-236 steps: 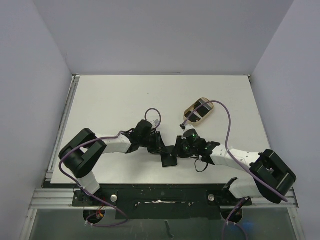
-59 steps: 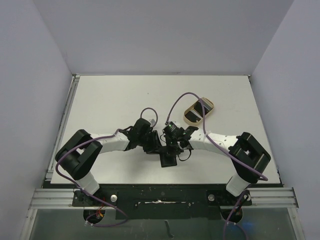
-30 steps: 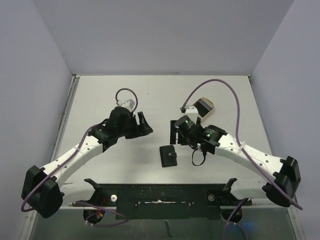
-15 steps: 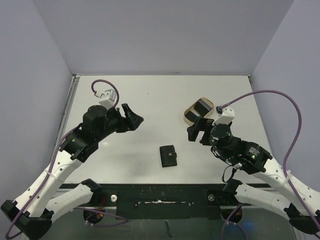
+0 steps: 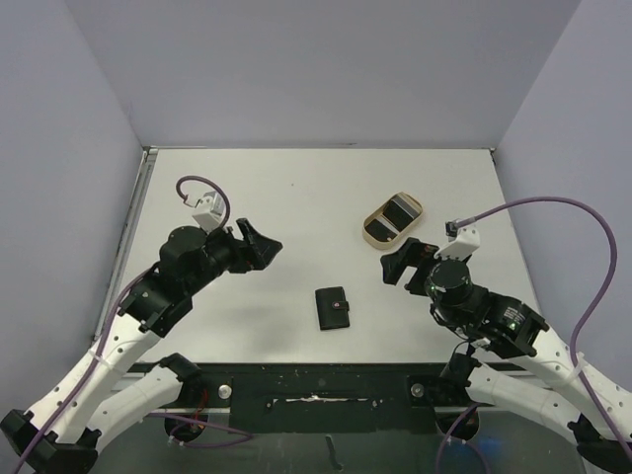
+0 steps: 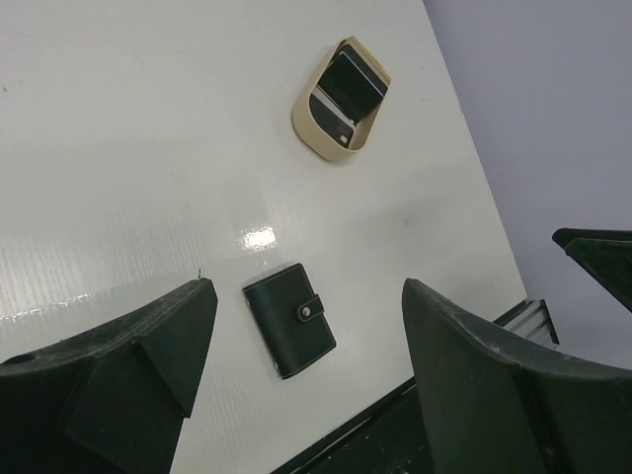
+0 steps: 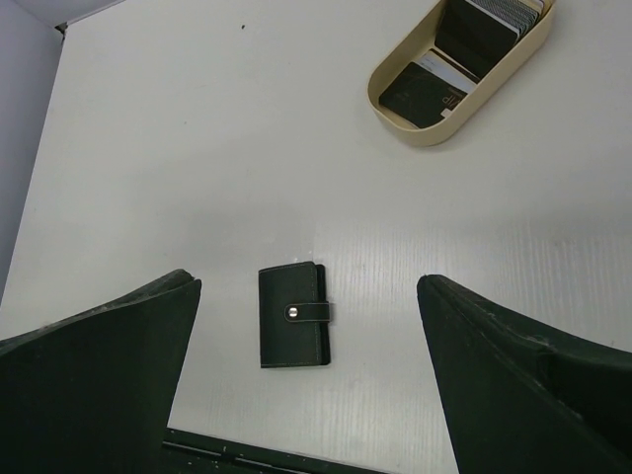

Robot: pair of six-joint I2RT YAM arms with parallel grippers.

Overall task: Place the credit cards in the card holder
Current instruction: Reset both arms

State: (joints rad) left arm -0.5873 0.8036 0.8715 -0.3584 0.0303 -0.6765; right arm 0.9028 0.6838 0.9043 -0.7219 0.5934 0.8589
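Black card holder [image 7: 291, 316], closed, strap snapped, lying flat, dark credit cards [image 7: 420, 94] well apart in beige tray [image 7: 420, 140]

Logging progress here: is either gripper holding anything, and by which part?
Nothing is held. The left gripper and right gripper are open and empty; the card holder lies closed, clear of both.

The left gripper [image 5: 263, 244] and right gripper [image 5: 395, 263] hover aloft, angled inward, jaws wide apart and empty.
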